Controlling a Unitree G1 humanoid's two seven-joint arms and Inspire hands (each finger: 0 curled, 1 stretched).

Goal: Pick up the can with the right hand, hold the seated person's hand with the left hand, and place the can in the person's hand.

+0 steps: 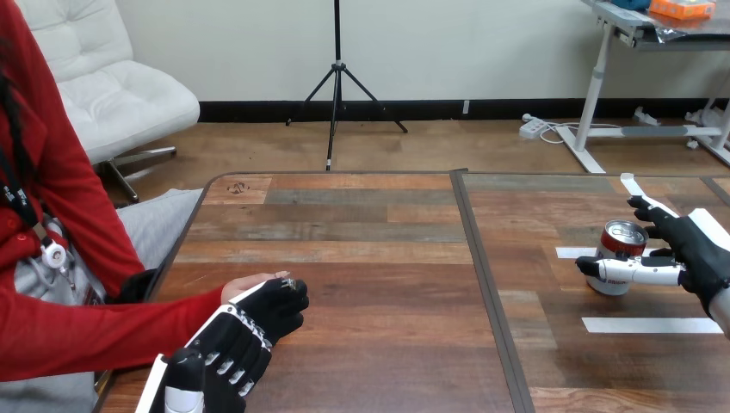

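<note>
First, at the left edge of the wooden table (370, 258), found the person's hand (245, 286) held up above the boards, reaching in from a red sleeve (103, 331). Saw the left hand (248, 334) lying over and against it from the near side, covering much of it. Could not tell whether it gripped the person's hand or merely lay on it.

Crossed the dark seam (482, 275) between the two tabletops. Found the can (620, 243) at the far right, red with a silver top, standing upright between strips of white tape (650, 325), long axis vertical. Saw the right hand (693, 249) open round it from the right, thumb (633, 272) across the near face and fingers (650, 209) spread behind the far side: not a closed hold on the can. Could not tell whether the can's base touched the boards or hung just clear.

Judged the coming move to hinge on one relation. Placed the person's hand well apart from the can, off to the left and somewhat nearer, beyond the seam. Would likely call for a long leftward carry by the right arm, can kept upright, over to where the left hand lay.
</note>
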